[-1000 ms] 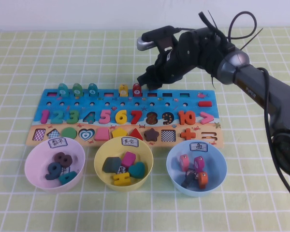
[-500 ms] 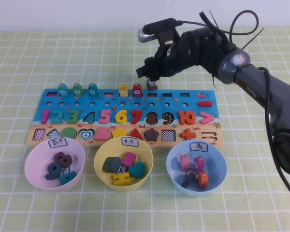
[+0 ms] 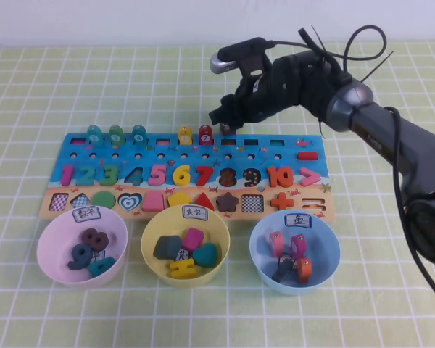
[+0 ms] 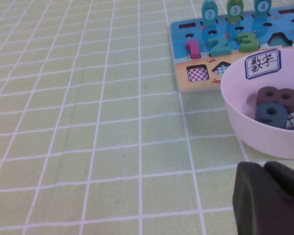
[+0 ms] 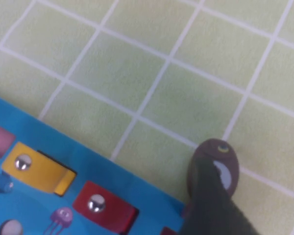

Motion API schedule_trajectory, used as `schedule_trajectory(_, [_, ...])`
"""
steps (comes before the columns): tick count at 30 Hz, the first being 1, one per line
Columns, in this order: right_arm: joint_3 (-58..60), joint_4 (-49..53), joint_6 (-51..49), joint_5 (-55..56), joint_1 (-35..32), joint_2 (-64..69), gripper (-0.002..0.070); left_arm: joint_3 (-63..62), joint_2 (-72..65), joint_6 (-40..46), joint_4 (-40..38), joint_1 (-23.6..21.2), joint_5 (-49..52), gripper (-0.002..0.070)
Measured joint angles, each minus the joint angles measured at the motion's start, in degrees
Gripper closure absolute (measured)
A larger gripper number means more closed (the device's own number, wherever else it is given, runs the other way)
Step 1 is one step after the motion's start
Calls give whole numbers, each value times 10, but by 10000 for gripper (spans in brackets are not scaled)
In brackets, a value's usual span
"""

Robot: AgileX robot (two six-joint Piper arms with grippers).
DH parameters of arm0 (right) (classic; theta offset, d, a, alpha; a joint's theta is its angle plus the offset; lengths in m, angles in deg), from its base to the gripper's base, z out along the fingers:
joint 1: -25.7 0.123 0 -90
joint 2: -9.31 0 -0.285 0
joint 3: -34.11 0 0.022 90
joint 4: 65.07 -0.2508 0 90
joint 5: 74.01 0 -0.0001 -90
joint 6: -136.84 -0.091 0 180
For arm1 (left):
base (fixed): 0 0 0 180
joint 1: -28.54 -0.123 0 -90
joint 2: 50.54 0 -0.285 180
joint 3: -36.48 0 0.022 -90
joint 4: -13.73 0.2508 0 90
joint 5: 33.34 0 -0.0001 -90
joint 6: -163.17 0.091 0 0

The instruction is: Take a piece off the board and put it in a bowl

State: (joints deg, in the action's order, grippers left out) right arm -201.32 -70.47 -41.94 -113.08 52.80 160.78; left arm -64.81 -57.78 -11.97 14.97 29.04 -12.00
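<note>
High view: the dark brown piece (image 3: 228, 128) is just beyond the far edge of the board (image 3: 304, 190), loose at the open right hand (image 3: 225, 121), beside the red dotted piece (image 3: 205, 134) standing in the top row. Right wrist view shows the same piece (image 5: 216, 164), rounded top and white dot visible, loose beside a dark finger, over green checked cloth just off the board's blue edge (image 5: 78, 161); the red piece (image 5: 104, 209) and a yellow piece (image 5: 39, 166) sit on the board nearby.

The light blue bowl (image 3: 262, 264) sits on the desk (image 3: 391, 304) near the board's right end, holding several small pieces. A yellow bowl (image 3: 154, 259) and a pink bowl (image 3: 49, 264) line up to its left.

Left hand (image 4: 272, 198): only a dark edge shows in the left wrist view, over the desk beside the pink bowl (image 4: 255, 142); it is together.
</note>
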Motion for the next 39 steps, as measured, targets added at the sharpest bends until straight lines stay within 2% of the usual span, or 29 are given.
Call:
schedule_trajectory(13, [0,-66,85,-12,-4,4,337,0,0,0,0,0,0,680])
schedule_trajectory(26, [0,-73,93,-17,-5,18,341,0,0,0,0,0,0,680])
schedule_trajectory(30, [0,-73,93,-11,-5,19,386,0,0,0,0,0,0,680])
schedule_trajectory(34, [0,-73,93,-10,-5,19,486,0,0,0,0,0,0,680])
schedule_trajectory(39, [0,-73,93,-10,-5,19,487,0,0,0,0,0,0,680])
